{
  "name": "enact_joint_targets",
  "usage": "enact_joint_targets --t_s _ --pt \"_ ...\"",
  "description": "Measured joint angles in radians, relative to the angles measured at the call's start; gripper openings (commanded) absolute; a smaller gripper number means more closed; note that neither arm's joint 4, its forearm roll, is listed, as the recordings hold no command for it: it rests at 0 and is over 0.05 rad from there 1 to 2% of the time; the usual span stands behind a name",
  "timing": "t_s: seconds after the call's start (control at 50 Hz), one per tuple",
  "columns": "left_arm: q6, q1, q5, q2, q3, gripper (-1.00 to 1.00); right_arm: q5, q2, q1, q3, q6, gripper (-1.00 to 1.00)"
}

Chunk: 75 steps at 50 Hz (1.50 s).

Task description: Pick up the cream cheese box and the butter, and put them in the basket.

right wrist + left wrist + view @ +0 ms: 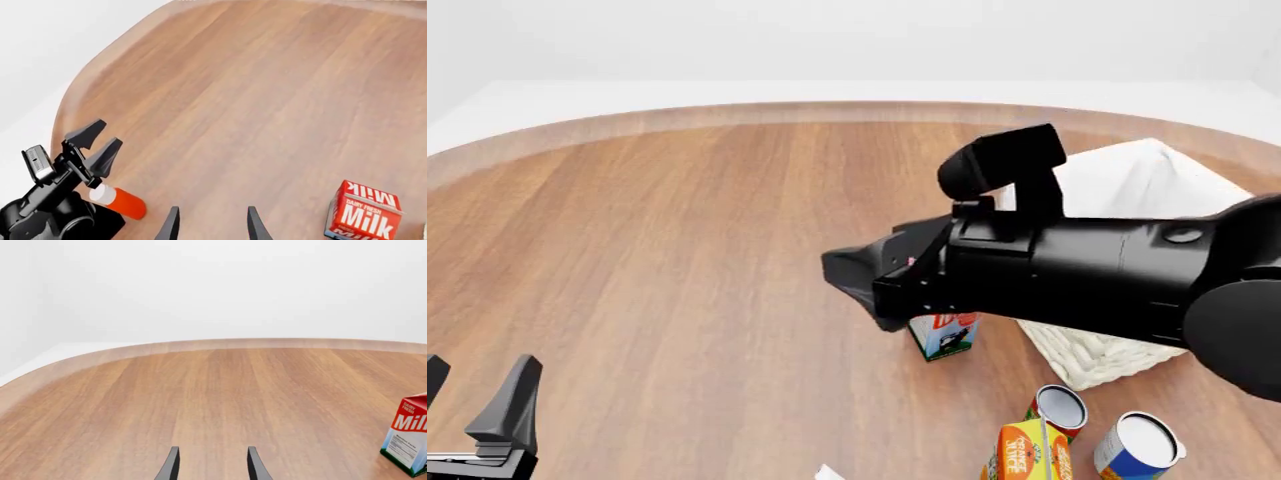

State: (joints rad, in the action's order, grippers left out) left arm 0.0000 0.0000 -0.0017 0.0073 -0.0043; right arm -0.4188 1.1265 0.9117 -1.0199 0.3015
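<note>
While the right tool hangs above the wooden counter with its two dark fingers parted and nothing between them, the left tool sits low at the near left corner, likewise spread apart and holding nothing. A red-and-white milk carton stands upright on the counter just off to one side of the right tool's fingertips. Behind the right arm lies the basket, its white cloth lining showing beyond the arm and a strip of cream wicker wall below it. An orange-red cylinder with a white end lies on its side just beside the left tool, its long axis running roughly crosswise to that tool's fingers. Neither the cream cheese box nor the butter can be identified with confidence; two cans cluster at the near edge, well apart from the left tool.
</note>
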Motion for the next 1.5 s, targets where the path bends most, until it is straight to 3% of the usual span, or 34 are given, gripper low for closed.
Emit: enact_joint_targets --t_s 0.78,1.5 --pt "0.0 0.0 0.0 0.0 0.0 1.0 0.009 0.111 0.098 0.041 0.024 1.0" --pt "0.0 0.0 0.0 0.0 0.0 1.0 0.037 0.181 0.104 0.103 0.045 1.0"
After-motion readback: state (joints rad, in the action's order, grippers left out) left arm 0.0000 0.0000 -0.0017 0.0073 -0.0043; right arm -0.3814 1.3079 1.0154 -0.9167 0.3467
